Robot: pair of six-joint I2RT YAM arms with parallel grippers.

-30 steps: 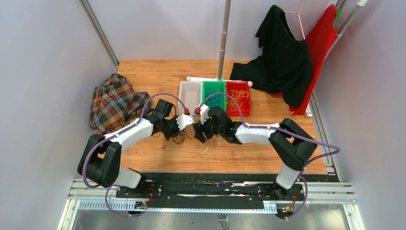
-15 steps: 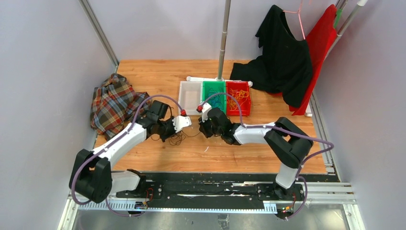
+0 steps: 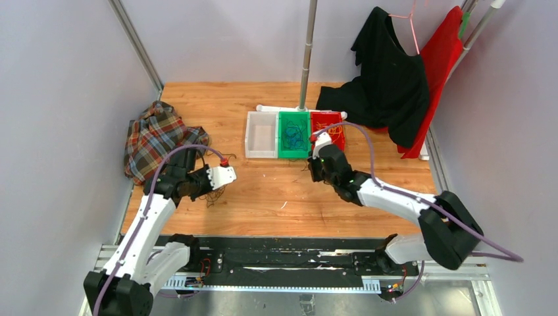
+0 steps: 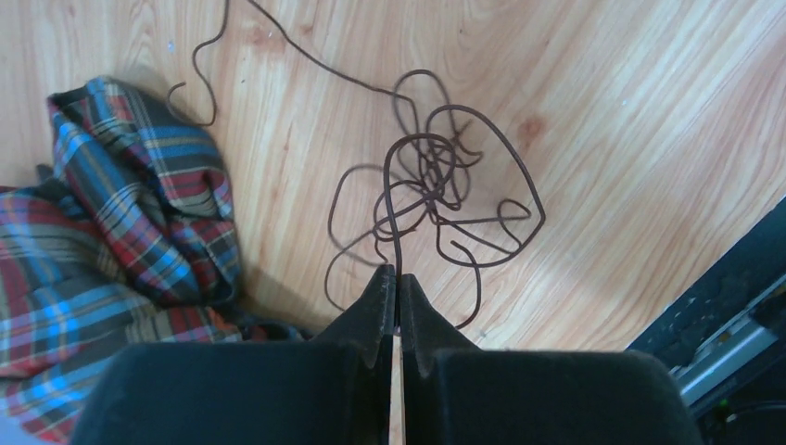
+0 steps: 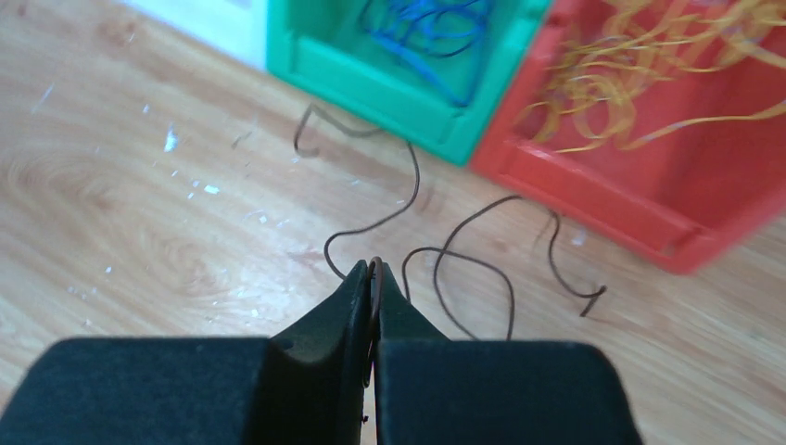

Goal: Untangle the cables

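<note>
Your left gripper (image 4: 397,278) has its two black fingers pressed together. They pinch one thin brown cable (image 4: 393,227). That cable runs up into a loose brown tangle (image 4: 431,190) that lies on the wooden table (image 4: 630,111), just in front of the fingers. One long brown strand (image 4: 310,57) goes out from the tangle toward the top of the left wrist view. A plaid cloth (image 4: 120,213) sits in a heap just beside the tangle.

Your right gripper (image 5: 373,273) is pressed together too. It pinches a small bend of another brown cable (image 5: 413,176). This one curls on the wood in a few open loops. Its far end lies close to the near wall of the green bin (image 5: 399,88), outside it. You cannot tell if it touches the wall.

Three bins stand in a row, side by side, at the far middle of the table. You see the white bin (image 3: 261,138) on the left, then the green bin, then the red bin (image 5: 593,199) on the right. Blue cables (image 5: 426,19) lie in a bunch inside the green bin. Yellow-orange cables (image 5: 630,56) fill the red bin in a messy pile.

From above, your two grippers are well apart. Your left one is down by the plaid cloth. Your right one is just in front of the green and red bins.
</note>
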